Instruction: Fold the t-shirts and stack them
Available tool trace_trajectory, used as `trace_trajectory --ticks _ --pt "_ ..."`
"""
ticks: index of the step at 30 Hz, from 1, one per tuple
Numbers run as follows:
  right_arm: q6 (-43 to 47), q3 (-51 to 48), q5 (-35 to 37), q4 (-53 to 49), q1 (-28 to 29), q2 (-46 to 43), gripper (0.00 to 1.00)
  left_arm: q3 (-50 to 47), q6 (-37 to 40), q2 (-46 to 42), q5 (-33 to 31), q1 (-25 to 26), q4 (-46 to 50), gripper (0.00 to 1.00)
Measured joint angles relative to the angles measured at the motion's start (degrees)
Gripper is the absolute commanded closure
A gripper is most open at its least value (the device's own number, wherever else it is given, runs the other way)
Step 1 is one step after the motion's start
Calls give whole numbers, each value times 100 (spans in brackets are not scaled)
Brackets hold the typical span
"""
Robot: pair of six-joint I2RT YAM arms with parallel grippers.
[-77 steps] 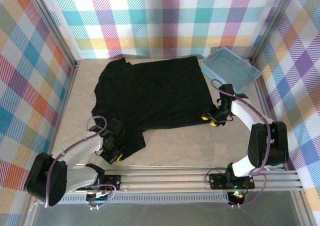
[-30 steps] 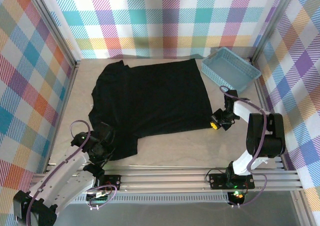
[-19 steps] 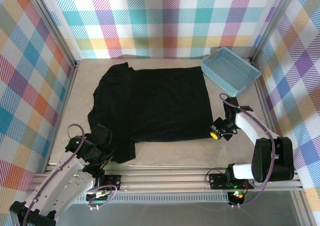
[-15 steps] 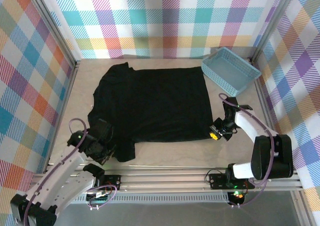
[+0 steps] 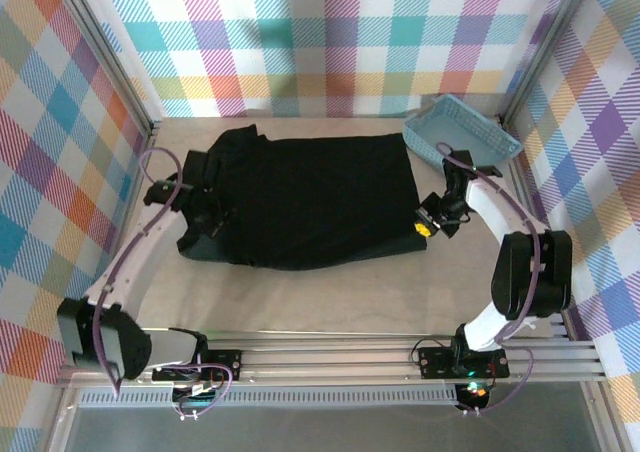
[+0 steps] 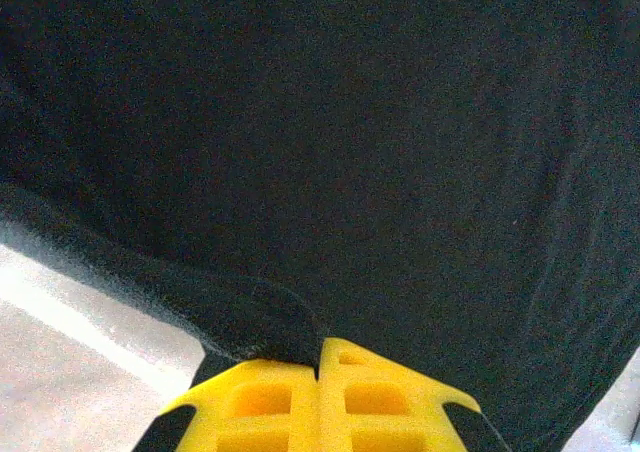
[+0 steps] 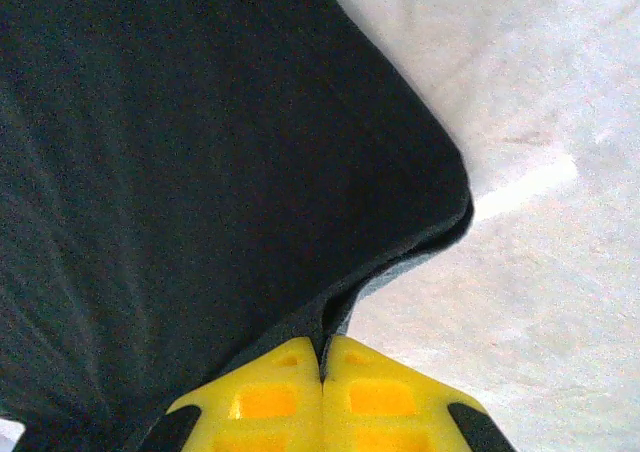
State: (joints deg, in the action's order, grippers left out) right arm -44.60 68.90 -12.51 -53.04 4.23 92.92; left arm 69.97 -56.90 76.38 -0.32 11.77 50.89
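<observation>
From the top external view, a black t-shirt (image 5: pixel 310 197) is seen spread across the middle of the tabletop (image 5: pixel 340 297). Its far edge lies near the back wall, and its far right corner is just beside a light-blue basket (image 5: pixel 462 132) set in the far right corner. The left tool (image 5: pixel 213 222) is placed at the shirt's left side, where the cloth looks doubled over onto itself, though the dark fabric makes this hard to confirm. The right tool (image 5: pixel 426 228) is placed at the near right corner of the shirt. In the left wrist view, the yellow fingers (image 6: pixel 260 402) of the left tool are seen pressed together on a curled edge of the black cloth, with pale tabletop visible at the lower left. In the right wrist view, the yellow fingers (image 7: pixel 385 397) of the right tool are likewise pinched on a fold of the hem close to the shirt's corner, with bare tabletop to the right of it.
</observation>
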Motion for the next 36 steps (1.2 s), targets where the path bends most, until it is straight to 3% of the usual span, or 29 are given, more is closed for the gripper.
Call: trace_trajectory --ticks 10,21,36 --pt "-146 892 138 -2 -2 901 100 901 717 1036 81 -540 -345 100" --pt "-278 1469 461 -46 -13 1408 100 1165 920 1349 66 -809 -479 100" --pt "-431 1508 608 -39 -74 1628 100 1167 1078 1510 0 -973 -503 100"
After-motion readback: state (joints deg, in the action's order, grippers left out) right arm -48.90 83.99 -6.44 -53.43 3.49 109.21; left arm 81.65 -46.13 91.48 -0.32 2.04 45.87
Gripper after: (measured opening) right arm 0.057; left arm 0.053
